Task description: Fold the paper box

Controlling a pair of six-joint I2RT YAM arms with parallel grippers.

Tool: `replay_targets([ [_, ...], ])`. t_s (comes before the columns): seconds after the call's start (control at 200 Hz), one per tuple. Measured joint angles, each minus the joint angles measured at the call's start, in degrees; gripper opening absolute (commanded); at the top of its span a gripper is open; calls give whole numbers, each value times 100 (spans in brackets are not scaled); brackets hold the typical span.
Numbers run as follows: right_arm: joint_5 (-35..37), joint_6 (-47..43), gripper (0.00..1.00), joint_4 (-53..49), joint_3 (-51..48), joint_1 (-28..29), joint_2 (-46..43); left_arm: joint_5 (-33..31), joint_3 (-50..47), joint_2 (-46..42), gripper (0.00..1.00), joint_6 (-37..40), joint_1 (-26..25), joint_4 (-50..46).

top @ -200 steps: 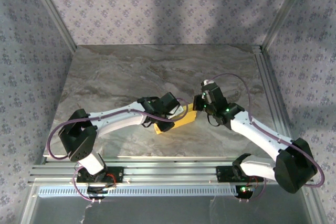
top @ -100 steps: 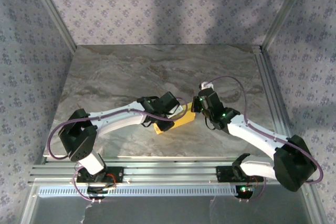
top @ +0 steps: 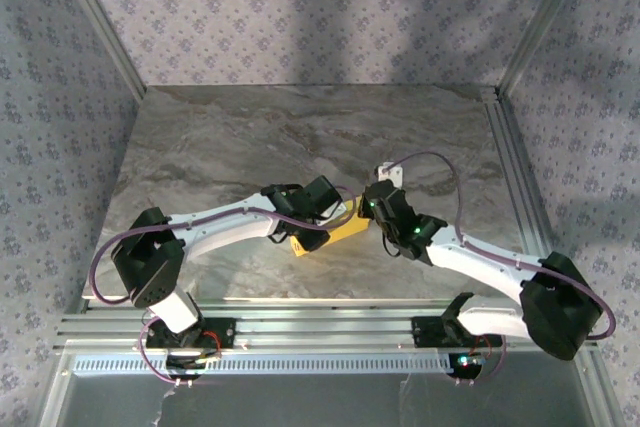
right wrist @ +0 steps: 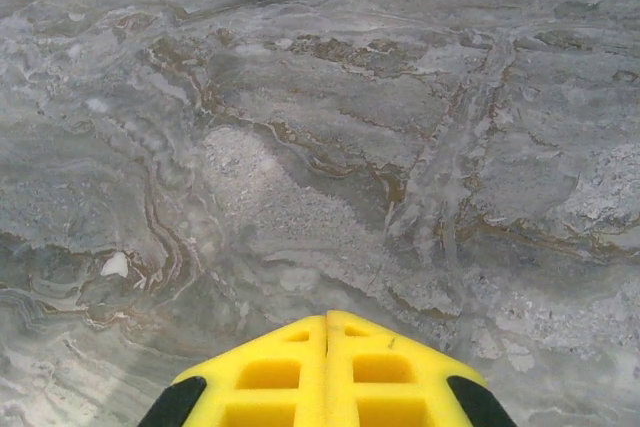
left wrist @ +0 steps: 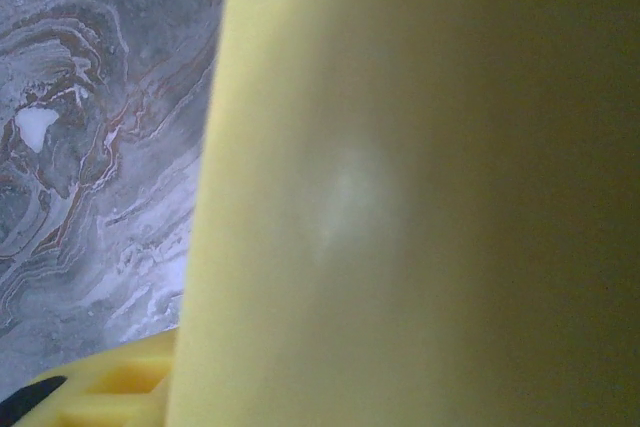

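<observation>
From above, you see the paper box (top: 340,234) held yellow side up in your left gripper above the grey marbled tabletop (top: 250,137), near its front edge and between the two arms, its long side tilted so the right end sits farther back than the left. Your left gripper (top: 322,219) reaches in from the left and sits over the box's left half, with its jaws part-way apart and the box between them. Your right gripper (top: 370,209) comes in from the right and points at the box's right end; you cannot tell from here whether it touches the cardboard or stops just beside it. On your left wrist camera, the box's yellow face (left wrist: 420,187) stands right up against the lens and is blurred, with one yellow finger (left wrist: 100,392) at the lower left just beside its edge and the marbled tabletop behind. On your right wrist camera, the two yellow fingers (right wrist: 270,377) are pressed together with nothing between them, and they hang over bare marbled tabletop (right wrist: 330,147).
</observation>
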Motion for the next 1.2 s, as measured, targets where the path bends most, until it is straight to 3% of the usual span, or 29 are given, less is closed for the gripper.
replay_targets([
  [0.115, -162, 208, 36, -647, 184, -68, -181, -7, 2, -4, 0, 2, -2, -28],
  [0.235, -831, 264, 44, -1475, 455, -426, -647, -96, 13, -4, 0, 0, 0, -28],
  [0.46, -2903, 400, 36, -1904, 1303, -1978, -667, -354, 33, -4, 0, 111, 33, -83],
  [0.695, -4778, 780, 28, -1572, 699, -2441, -348, -461, 35, 9, 0, 219, 125, -129],
  [0.76, -4983, 863, 26, -1519, 632, -2450, -380, -468, 35, 9, 0, 223, 151, -138],
  [0.934, -5064, 1078, 38, -1268, 557, -2450, -693, -420, 35, 7, 0, 264, 190, -136],
  [1.199, -4909, 1700, 52, -876, 813, -2068, 50, -407, 35, 7, 0, 306, 214, -136],
])
